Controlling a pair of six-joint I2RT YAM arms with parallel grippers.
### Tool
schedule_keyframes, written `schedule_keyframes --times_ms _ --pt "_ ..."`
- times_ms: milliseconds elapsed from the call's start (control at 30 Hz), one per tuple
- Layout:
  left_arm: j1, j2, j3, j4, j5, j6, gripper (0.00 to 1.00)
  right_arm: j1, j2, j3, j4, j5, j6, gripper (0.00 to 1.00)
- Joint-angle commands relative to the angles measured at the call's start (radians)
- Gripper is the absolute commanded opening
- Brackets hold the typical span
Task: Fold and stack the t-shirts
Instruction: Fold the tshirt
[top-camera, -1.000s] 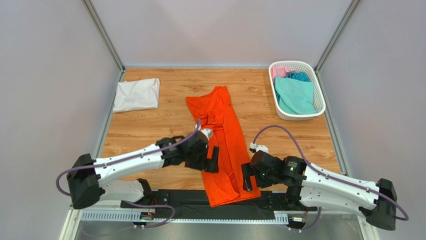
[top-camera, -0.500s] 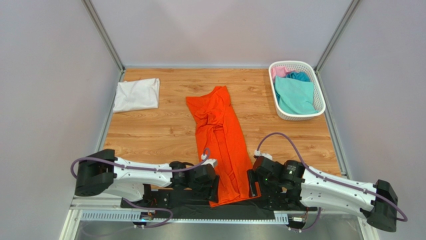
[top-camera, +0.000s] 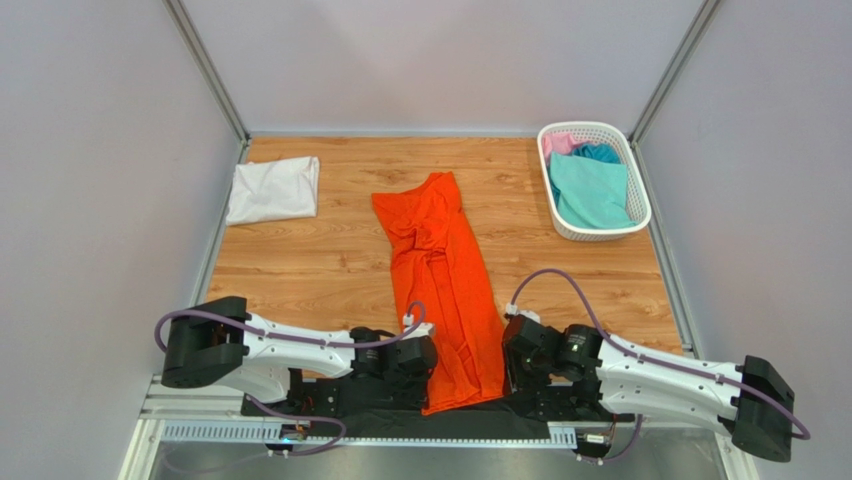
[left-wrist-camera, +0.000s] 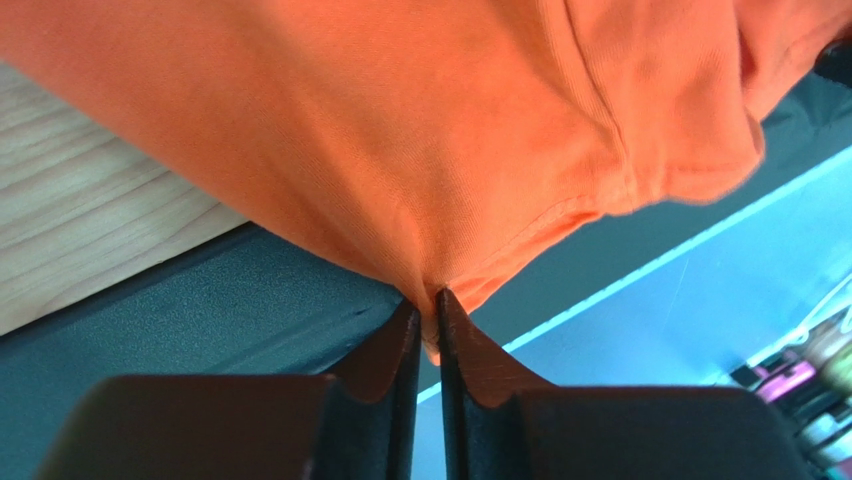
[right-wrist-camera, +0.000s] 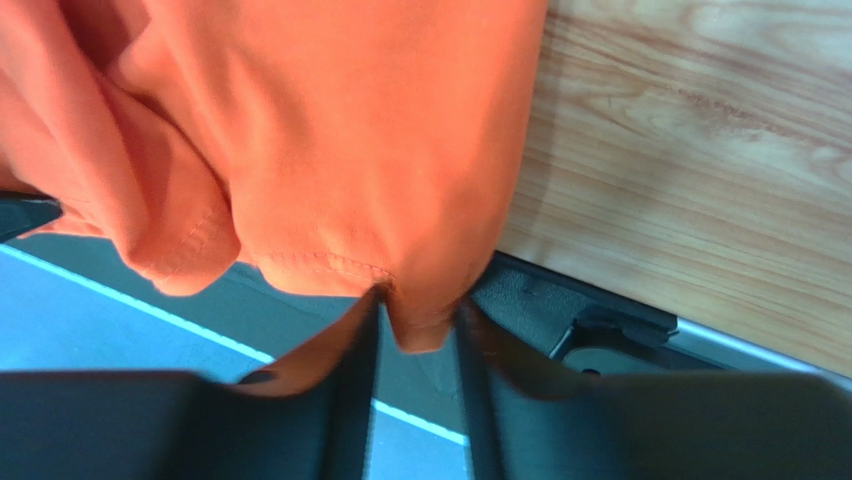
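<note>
Two t-shirts lie on the table (top-camera: 300, 270): a folded white t-shirt (top-camera: 272, 189) at the far left, and an orange t-shirt (top-camera: 440, 270) stretched lengthwise in the middle, its near hem hanging over the table's near edge. The left gripper (left-wrist-camera: 428, 300) is clenched on the hem's left corner, its jaws pressed together through the cloth. The right gripper (right-wrist-camera: 415, 320) straddles the right corner with its jaws apart; the cloth sits between them, unpinched. At the far right, a white basket (top-camera: 641, 214) holds a teal t-shirt (top-camera: 590, 190), a pink t-shirt (top-camera: 560, 143) and a blue t-shirt (top-camera: 598, 153).
</note>
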Motion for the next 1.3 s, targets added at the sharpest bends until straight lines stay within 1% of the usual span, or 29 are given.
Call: schedule_keyframes --times_ms 0,33,67,100,133,167,333,367,433,467,500,533,600,667,733,767,800,833,900,933,967,1033,1167,1267 --pt "-0.024 0.015 0.023 -0.060 0.015 -0.047 0.12 0.000 0.004 -0.023 0.080 -0.017 0.017 0.30" --pt "-0.024 0.011 0.020 -0.072 0.014 -0.052 0.03 0.002 0.001 -0.021 0.083 -0.016 0.011 0.20" --pt "-0.024 0.005 0.017 -0.073 0.010 -0.056 0.00 0.000 -0.001 -0.020 0.083 -0.016 0.006 0.15" --pt "-0.024 -0.003 0.015 -0.072 0.006 -0.064 0.00 0.000 -0.004 -0.017 0.089 -0.014 0.003 0.11" --pt "-0.024 -0.017 0.014 -0.073 0.003 -0.062 0.00 0.000 -0.018 -0.011 0.092 -0.010 -0.005 0.02" --pt "-0.026 -0.021 0.015 -0.073 -0.008 -0.062 0.00 0.000 -0.025 -0.004 0.095 -0.007 -0.011 0.00" --pt "-0.024 -0.069 0.055 -0.109 -0.054 -0.030 0.00 0.000 -0.065 0.058 0.092 0.021 -0.058 0.00" --pt "-0.020 -0.080 0.061 -0.118 -0.055 -0.019 0.00 0.000 -0.064 0.090 0.086 0.045 -0.078 0.00" --pt "0.023 -0.112 0.069 -0.127 -0.055 0.008 0.00 -0.002 -0.053 0.126 0.063 0.070 -0.097 0.00" --pt "0.045 -0.126 0.069 -0.127 -0.055 0.033 0.00 -0.003 -0.036 0.141 0.054 0.138 -0.114 0.00" --pt "0.089 -0.141 0.072 -0.129 -0.055 0.046 0.00 -0.009 -0.024 0.172 0.046 0.156 -0.123 0.00" --pt "0.109 -0.164 0.076 -0.132 -0.055 0.068 0.00 -0.015 -0.013 0.184 0.044 0.168 -0.132 0.00" --pt "0.166 -0.178 0.098 -0.141 -0.081 0.129 0.00 -0.035 0.029 0.229 0.052 0.214 -0.164 0.00" --pt "0.203 -0.182 0.141 -0.159 -0.082 0.186 0.00 -0.049 0.059 0.270 0.060 0.271 -0.189 0.00" --pt "0.270 -0.176 0.173 -0.178 -0.074 0.214 0.00 -0.084 0.096 0.330 0.080 0.303 -0.235 0.00" --pt "0.293 -0.175 0.181 -0.176 -0.066 0.229 0.00 -0.103 0.106 0.345 0.092 0.303 -0.249 0.00" --pt "0.337 -0.172 0.188 -0.178 -0.065 0.255 0.00 -0.151 0.117 0.359 0.125 0.296 -0.267 0.00" --pt "0.358 -0.164 0.207 -0.178 -0.065 0.272 0.00 -0.181 0.140 0.380 0.147 0.280 -0.299 0.00" --pt "0.411 -0.158 0.233 -0.185 -0.039 0.306 0.00 -0.257 0.166 0.399 0.222 0.210 -0.333 0.00" --pt "0.428 -0.152 0.242 -0.189 -0.036 0.315 0.00 -0.274 0.189 0.419 0.244 0.184 -0.362 0.00" --pt "0.463 -0.149 0.248 -0.192 -0.026 0.321 0.00 -0.290 0.207 0.436 0.258 0.182 -0.374 0.00" --pt "0.497 -0.132 0.267 -0.193 -0.013 0.349 0.00 -0.319 0.267 0.466 0.279 0.179 -0.408 0.00" --pt "0.595 -0.094 0.290 -0.193 0.026 0.384 0.00 -0.377 0.374 0.531 0.320 0.130 -0.436 0.00" --pt "0.638 -0.064 0.308 -0.193 0.027 0.405 0.00 -0.405 0.456 0.572 0.362 0.121 -0.459 0.00"
